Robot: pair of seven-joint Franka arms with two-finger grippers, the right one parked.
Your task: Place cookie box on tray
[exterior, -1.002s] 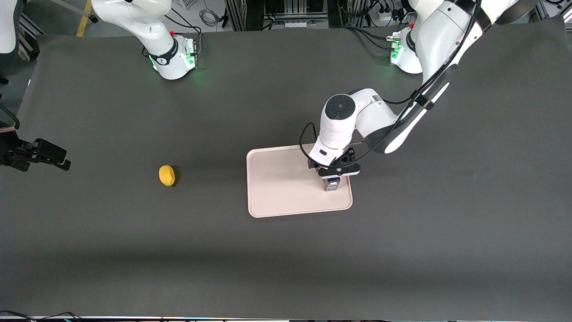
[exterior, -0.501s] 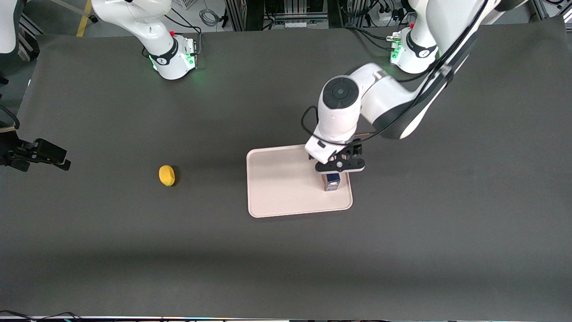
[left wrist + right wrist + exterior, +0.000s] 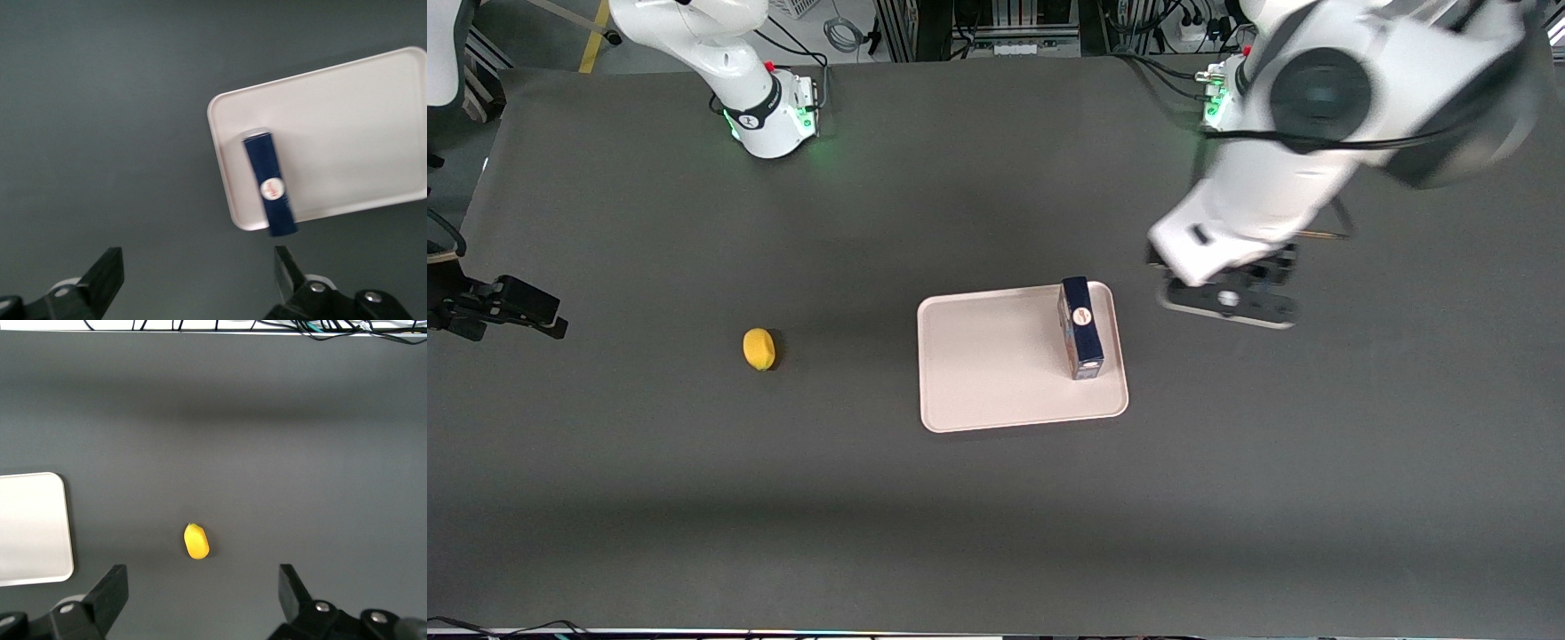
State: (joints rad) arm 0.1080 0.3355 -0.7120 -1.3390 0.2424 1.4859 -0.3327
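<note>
The cookie box (image 3: 1081, 329), a slim dark navy carton with a small white round logo on its upper face, is standing on the tray (image 3: 996, 373), inside the rim at the end of the tray toward the working arm, with its long side running from the edge farther from the front camera toward the nearer one. It is resting there alone, with nothing touching it. In the left wrist view the cookie box (image 3: 269, 182) is showing its narrow blue face and the round logo, and the pale pink tray (image 3: 347, 127) is lying under it on the dark grey table mat (image 3: 100, 133). The left gripper (image 3: 1227, 302) is hanging in the air above the mat, off the tray toward the working arm's end of the table and well apart from the box; it is appearing smeared by motion in the front view. In the left wrist view the gripper (image 3: 199, 273) is showing its two black fingers (image 3: 107, 270) spread wide with nothing between them, only bare mat below. A small yellow rounded object (image 3: 759, 348) is lying on the mat toward the parked arm's end of the table, well apart from the tray; it is also showing in the right wrist view (image 3: 196, 541), well away from the tray (image 3: 33, 527).
</note>
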